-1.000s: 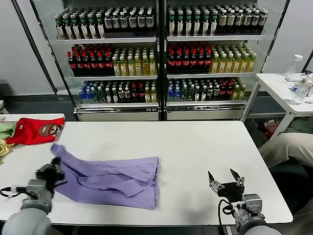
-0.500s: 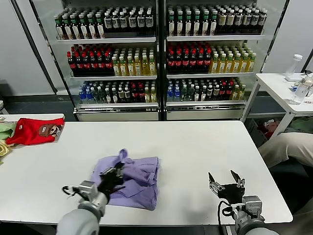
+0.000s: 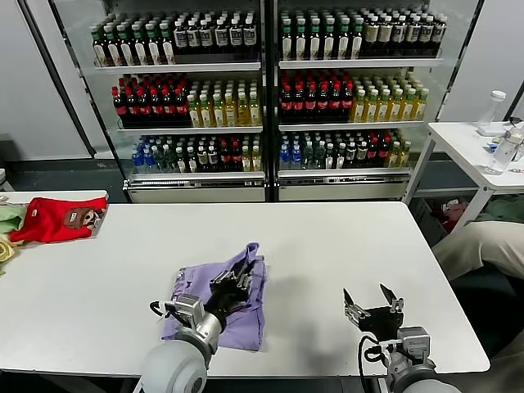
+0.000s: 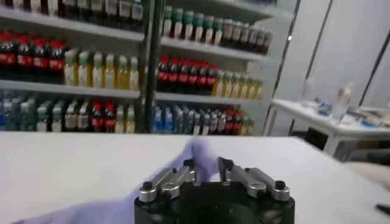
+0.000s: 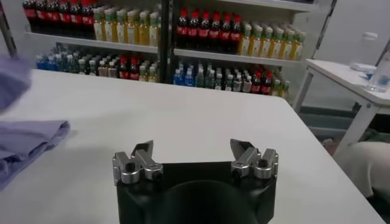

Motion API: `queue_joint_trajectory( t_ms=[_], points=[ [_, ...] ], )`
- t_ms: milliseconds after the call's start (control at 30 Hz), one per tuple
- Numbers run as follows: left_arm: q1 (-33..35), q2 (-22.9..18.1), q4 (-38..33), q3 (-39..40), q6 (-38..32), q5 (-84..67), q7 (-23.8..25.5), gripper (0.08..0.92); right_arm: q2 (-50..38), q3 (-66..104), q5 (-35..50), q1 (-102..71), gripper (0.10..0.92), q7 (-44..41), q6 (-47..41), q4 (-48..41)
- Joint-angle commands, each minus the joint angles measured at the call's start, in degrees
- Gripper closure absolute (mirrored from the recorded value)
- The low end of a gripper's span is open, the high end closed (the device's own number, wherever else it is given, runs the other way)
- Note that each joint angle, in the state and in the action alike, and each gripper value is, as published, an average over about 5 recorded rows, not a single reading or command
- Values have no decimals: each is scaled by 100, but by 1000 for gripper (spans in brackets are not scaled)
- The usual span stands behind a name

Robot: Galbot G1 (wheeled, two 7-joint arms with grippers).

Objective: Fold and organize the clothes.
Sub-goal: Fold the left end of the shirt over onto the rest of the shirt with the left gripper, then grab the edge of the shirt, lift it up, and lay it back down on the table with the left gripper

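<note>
The lavender T-shirt (image 3: 228, 307) lies bunched in a narrow folded heap on the white table (image 3: 327, 246), front centre-left. My left gripper (image 3: 239, 274) is over the heap's right part, opening and letting go of a fold of the T-shirt; the cloth (image 4: 204, 159) shows between the fingers in the left wrist view. My right gripper (image 3: 372, 297) hovers open and empty near the table's front right; in the right wrist view (image 5: 194, 151) its fingers stand wide apart, with the T-shirt (image 5: 24, 143) off to one side. Part of the printed graphic shows at the heap's left edge.
A red garment with a brown patch (image 3: 59, 219) and green-yellow clothes (image 3: 8, 221) lie at the table's far left. Drink coolers (image 3: 262, 90) stand behind. A small white table (image 3: 479, 151) with bottles is at the right, and a person's leg (image 3: 483, 246) is by the table's right edge.
My left gripper has swept right across the table, carrying the T-shirt's left part over onto the right part. The spread shirt is now a narrow heap. The right gripper has barely moved.
</note>
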Motion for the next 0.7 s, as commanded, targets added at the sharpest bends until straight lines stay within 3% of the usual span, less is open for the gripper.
queue_joint_trajectory(
  t_ms=[33, 267, 500, 700],
  points=[
    [381, 243, -663, -627, -624, -46, -39, 614, -40, -124, -13, 142, 203, -21, -19, -51],
    [1223, 954, 585, -2261, -578, 621, -84, 406, -72, -68, 9, 140, 203, -68, 2, -44],
    [1415, 808, 976, -2278, -252, 120, -75, 218, -113, -86, 21, 173, 203, -87, 13, -94],
    [1207, 637, 951, -2138, -17, -460, 81, 178, -162, -96, 46, 209, 203, -84, 13, -118]
  ],
)
